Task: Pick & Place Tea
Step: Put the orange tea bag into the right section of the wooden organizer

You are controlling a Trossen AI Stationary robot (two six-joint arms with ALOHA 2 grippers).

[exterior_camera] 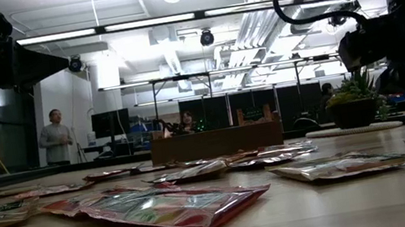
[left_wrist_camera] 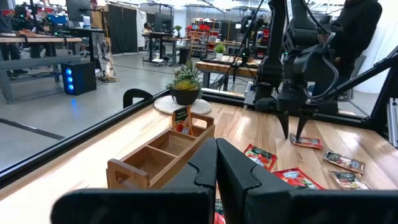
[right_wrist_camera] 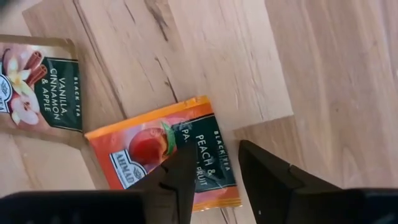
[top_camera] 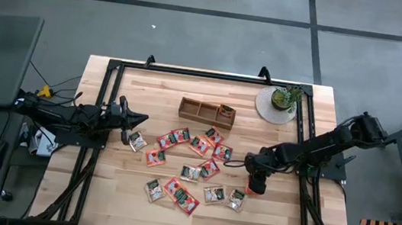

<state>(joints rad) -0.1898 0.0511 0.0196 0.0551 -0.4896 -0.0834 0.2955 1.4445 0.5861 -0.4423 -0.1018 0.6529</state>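
Several red-orange and pale tea sachets (top_camera: 187,164) lie flat, scattered on the wooden table in front of the wooden tray (top_camera: 207,112), which holds a sachet in its right compartment (top_camera: 226,112). My right gripper (top_camera: 255,182) points down, open, over an orange peach sachet (right_wrist_camera: 155,149) at the right of the scatter. One finger stands over the sachet's printed face and the other over bare wood beyond its edge. My left gripper (top_camera: 135,122) is shut, level, at the table's left, near a pale sachet (top_camera: 137,142). My right gripper comes at the orange sachet from above, pointing down. One fingertip (right_wrist_camera: 184,155) is at the sachet's dark printed end (right_wrist_camera: 208,146). The sachet lies flat on the table. I cannot tell whether the fingertip touches it.
A green potted plant (top_camera: 285,98) stands on a white round plate (top_camera: 266,107) at the far right. A vanilla sachet (right_wrist_camera: 37,87) lies close to the orange one. Black frame rails (top_camera: 102,100) run along the table's sides. A person (exterior_camera: 55,138) stands far off in the room.
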